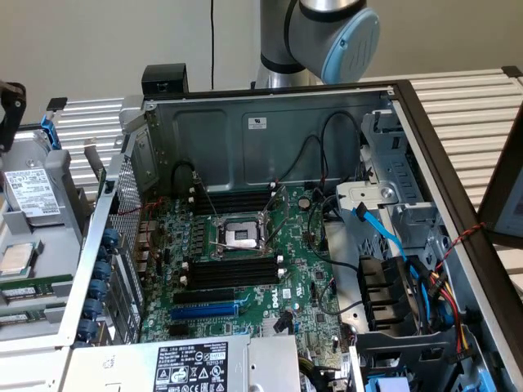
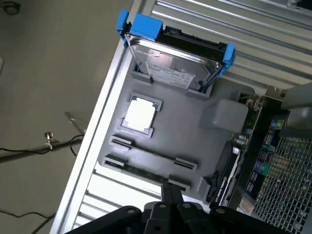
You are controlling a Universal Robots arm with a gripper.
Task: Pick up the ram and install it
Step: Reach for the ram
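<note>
Wrist view: long flat green ram stick (image 2: 145,172) lies in the grey plastic tray (image 2: 195,141), in the slot along the tray's edge. Black gripper (image 2: 171,191) is near its end, with open room around. Cannot tell whether the jaws are apart or together.

The table (image 1: 466,106) is a silvery metal top made of long ribbed slats running side by side. An open computer case (image 1: 270,131) lies on its side on the slats with the open face up, taking up the middle of the table. Just beside it, on the exterior view's left, a grey plastic tray (image 2: 195,141) sits flat on the slats, its long side close to the table's edge and one end touching the case. On the exterior view's right, a dark flat panel (image 1: 502,188) stands over the slats near the case.
</note>
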